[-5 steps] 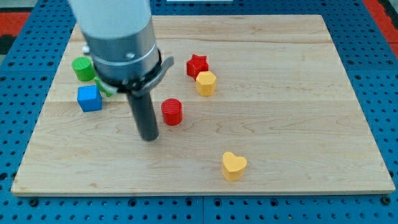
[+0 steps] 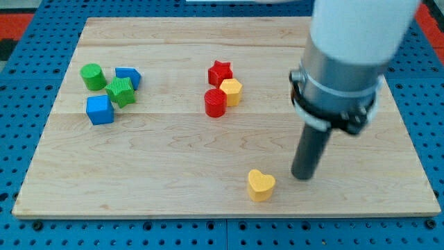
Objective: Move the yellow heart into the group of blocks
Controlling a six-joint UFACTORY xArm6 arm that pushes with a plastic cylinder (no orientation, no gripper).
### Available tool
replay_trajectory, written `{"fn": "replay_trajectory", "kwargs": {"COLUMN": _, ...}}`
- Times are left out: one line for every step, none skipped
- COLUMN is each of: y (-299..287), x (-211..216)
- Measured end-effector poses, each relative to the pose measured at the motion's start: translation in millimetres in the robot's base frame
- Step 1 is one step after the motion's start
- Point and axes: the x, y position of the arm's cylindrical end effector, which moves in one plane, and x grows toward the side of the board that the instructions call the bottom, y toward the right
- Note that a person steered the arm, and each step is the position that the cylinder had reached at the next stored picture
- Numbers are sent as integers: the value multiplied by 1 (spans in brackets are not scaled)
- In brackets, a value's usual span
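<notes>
The yellow heart (image 2: 261, 185) lies near the bottom edge of my wooden surface (image 2: 173, 160), apart from all other blocks, with my tip (image 2: 302, 176) just to its right; I carry no claw, only this rod. Above sit a red star (image 2: 220, 71), yellow hexagon (image 2: 231, 92) and red cylinder (image 2: 215, 103) touching. At the left cluster a green cylinder (image 2: 92, 76), green star (image 2: 121, 92) and two blue blocks (image 2: 100, 110); blue pegboard (image 2: 21, 83) surrounds the surface.
</notes>
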Motion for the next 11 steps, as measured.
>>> {"fn": "replay_trajectory", "kwargs": {"y": -67, "x": 37}}
{"fn": "replay_trajectory", "kwargs": {"y": -108, "x": -8}}
{"fn": "replay_trajectory", "kwargs": {"y": -83, "x": -39}}
{"fn": "replay_trajectory", "kwargs": {"y": -111, "x": 12}}
{"fn": "replay_trajectory", "kwargs": {"y": -67, "x": 39}}
{"fn": "replay_trajectory", "kwargs": {"y": -18, "x": 10}}
{"fn": "replay_trajectory", "kwargs": {"y": -75, "x": -41}}
{"fn": "replay_trajectory", "kwargs": {"y": -53, "x": -43}}
{"fn": "replay_trajectory", "kwargs": {"y": 39, "x": -8}}
{"fn": "replay_trajectory", "kwargs": {"y": 8, "x": 40}}
{"fn": "replay_trajectory", "kwargs": {"y": -51, "x": -5}}
